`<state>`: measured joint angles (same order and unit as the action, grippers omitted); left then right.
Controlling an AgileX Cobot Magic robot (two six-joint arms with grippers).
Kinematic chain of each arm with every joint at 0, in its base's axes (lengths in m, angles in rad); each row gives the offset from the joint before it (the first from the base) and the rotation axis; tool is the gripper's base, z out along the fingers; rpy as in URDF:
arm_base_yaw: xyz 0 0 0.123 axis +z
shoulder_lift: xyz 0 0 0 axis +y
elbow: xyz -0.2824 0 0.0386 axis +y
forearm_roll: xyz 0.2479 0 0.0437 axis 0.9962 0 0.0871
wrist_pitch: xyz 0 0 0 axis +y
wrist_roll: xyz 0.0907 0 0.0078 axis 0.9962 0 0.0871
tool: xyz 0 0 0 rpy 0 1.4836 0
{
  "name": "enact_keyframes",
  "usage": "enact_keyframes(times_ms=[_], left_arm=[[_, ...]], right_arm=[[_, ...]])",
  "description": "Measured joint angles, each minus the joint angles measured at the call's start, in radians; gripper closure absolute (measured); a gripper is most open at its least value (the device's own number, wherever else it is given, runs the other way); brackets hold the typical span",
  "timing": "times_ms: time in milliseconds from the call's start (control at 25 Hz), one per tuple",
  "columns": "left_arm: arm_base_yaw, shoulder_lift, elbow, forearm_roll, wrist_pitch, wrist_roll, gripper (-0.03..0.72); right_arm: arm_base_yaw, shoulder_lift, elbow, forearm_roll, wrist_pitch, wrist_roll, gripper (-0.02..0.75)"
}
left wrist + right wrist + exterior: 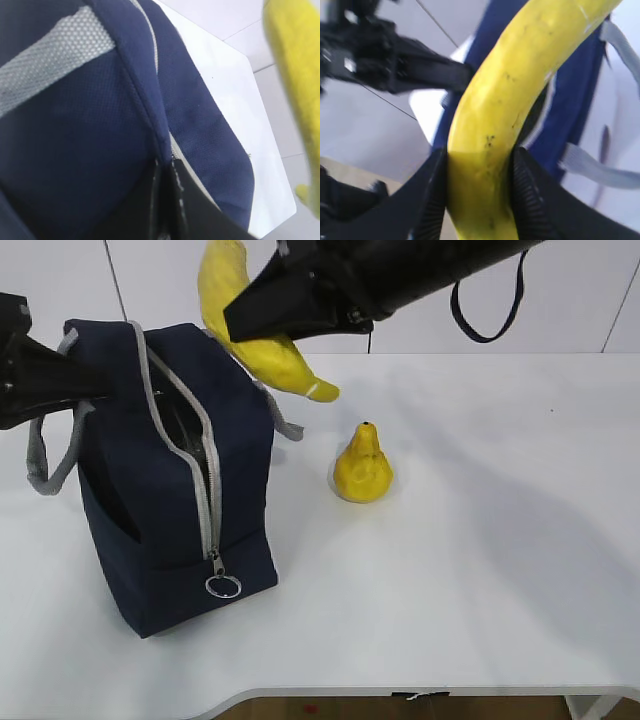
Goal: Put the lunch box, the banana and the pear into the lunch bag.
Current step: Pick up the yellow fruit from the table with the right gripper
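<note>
the right gripper (479,195) clamps the banana (262,340) above the lunch bag (175,490), not yet inside. the left gripper (167,172) pinches the bag's rim shut-tight, holding it open. the pear (362,466) waits beside the bag; the lunch box isn't visible, possibly already inside.

Lunch bag open, banana in the air, pear on the desk.
The navy lunch bag (170,490) stands upright near the desk's left edge, zipper undone; the lunch box is perhaps inside. The yellow banana (262,345) is above its far side; the pear (362,468) stands mid-desk.
</note>
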<state>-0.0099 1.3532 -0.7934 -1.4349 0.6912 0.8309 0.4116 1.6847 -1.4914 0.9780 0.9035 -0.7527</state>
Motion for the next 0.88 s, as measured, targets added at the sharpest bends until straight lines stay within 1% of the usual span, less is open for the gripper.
enact_keyframes(times_ms=[120, 200, 280, 400, 480, 600, 680, 720, 880], left_arm=[[0.000, 0.000, 0.000, 0.002, 0.002, 0.000, 0.688], [0.000, 0.000, 0.000, 0.002, 0.004, 0.000, 0.688], [0.000, 0.000, 0.000, 0.002, 0.006, 0.000, 0.688], [0.000, 0.000, 0.000, 0.002, 0.010, 0.000, 0.688], [0.000, 0.000, 0.000, 0.002, 0.016, 0.000, 0.688], [0.000, 0.000, 0.000, 0.004, 0.031, 0.000, 0.688], [0.000, 0.000, 0.000, 0.004, 0.037, 0.000, 0.688], [0.000, 0.000, 0.000, 0.004, 0.037, 0.000, 0.688], [0.000, 0.000, 0.000, 0.006, 0.044, 0.000, 0.688]], right_arm=[[0.000, 0.000, -0.001, 0.110, 0.000, -0.016, 0.435], [0.002, 0.000, -0.001, 0.157, 0.000, -0.079, 0.435], [0.014, 0.000, -0.001, 0.184, -0.002, -0.125, 0.435], [0.050, 0.018, -0.016, 0.185, -0.004, -0.142, 0.435], [0.083, 0.043, -0.044, 0.135, -0.011, -0.112, 0.435], [0.146, 0.089, -0.116, -0.066, -0.029, 0.018, 0.435], [0.174, 0.121, -0.173, -0.175, -0.031, 0.094, 0.435], [0.182, 0.137, -0.199, -0.215, -0.031, 0.122, 0.435], [0.192, 0.184, -0.274, -0.307, -0.032, 0.172, 0.435]])
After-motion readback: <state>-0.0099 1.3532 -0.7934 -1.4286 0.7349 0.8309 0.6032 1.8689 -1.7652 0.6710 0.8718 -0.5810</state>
